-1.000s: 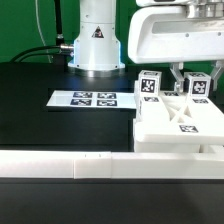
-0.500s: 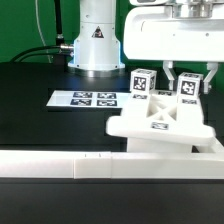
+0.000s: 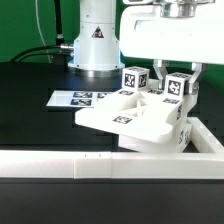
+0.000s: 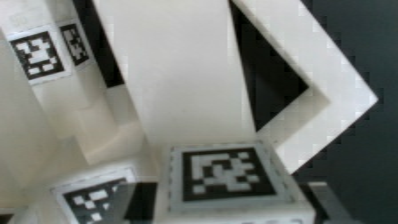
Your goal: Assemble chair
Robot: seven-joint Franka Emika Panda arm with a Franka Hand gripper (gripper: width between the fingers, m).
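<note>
The chair (image 3: 128, 117) is a joined white piece: a flat seat panel with two upright tagged blocks (image 3: 134, 79) on it. It stands turned on the black table in the exterior view's right half. My gripper (image 3: 177, 92) comes down from above and is shut on the right-hand tagged block (image 3: 179, 85). In the wrist view that block (image 4: 222, 176) sits between my dark fingers (image 4: 331, 202), with the chair's white panels (image 4: 169, 80) stretching away beyond it. A second tagged block (image 4: 89, 200) is beside it.
The marker board (image 3: 83, 98) lies flat on the table at the exterior view's left of the chair. A long white rail (image 3: 90, 165) runs along the front and turns back at the right (image 3: 207, 138). The arm's base (image 3: 97, 42) stands behind.
My gripper has moved the chair toward the exterior view's left. The piece now sits more turned, with its seat panel reaching near the marker board.
</note>
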